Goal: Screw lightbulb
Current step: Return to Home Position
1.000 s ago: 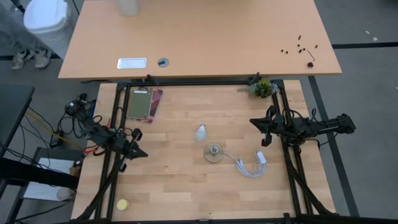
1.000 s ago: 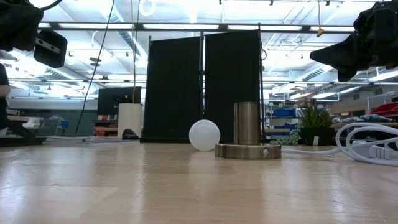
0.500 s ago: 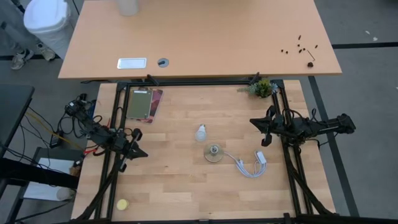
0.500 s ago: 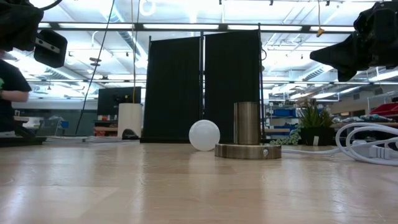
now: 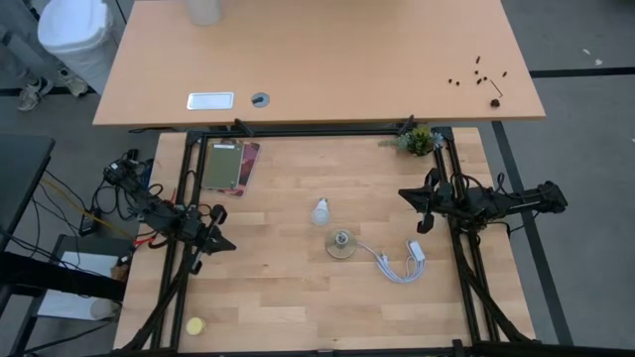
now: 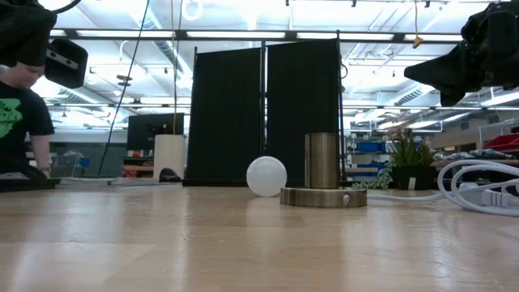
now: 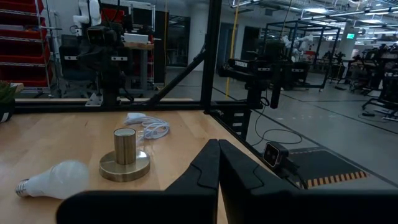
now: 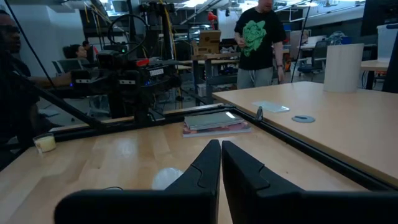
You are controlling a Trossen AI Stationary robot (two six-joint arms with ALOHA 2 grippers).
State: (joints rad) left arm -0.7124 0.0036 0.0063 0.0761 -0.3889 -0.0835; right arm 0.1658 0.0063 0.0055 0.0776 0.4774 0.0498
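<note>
Honestly, nothing on the table has moved in the last second. The small white pear-shaped lightbulb (image 5: 319, 211) lies on its side near the middle of the light wooden tabletop (image 5: 288, 297). It's just beside the round brass-coloured metal socket base (image 5: 340, 244) with the white cable (image 5: 397, 266), but not in it. From the left wrist view, its screw end looks turned away from the socket.

Both arms haven't budged either. The left gripper (image 7: 218, 149) sits out at the table's left edge and the right gripper (image 8: 221, 148) at the right edge. On each the fingers are pressed together with nothing between them, well apart from the bulb.

The only real change is a person in a dark shirt with a green print (image 6: 16, 122) who has wandered into the low view, off in the room behind the table.

My read is that the arms are basically home already. The bulb is out of the socket, so any screwing-in would start from scratch: open up, grab it, stand it upright.
</note>
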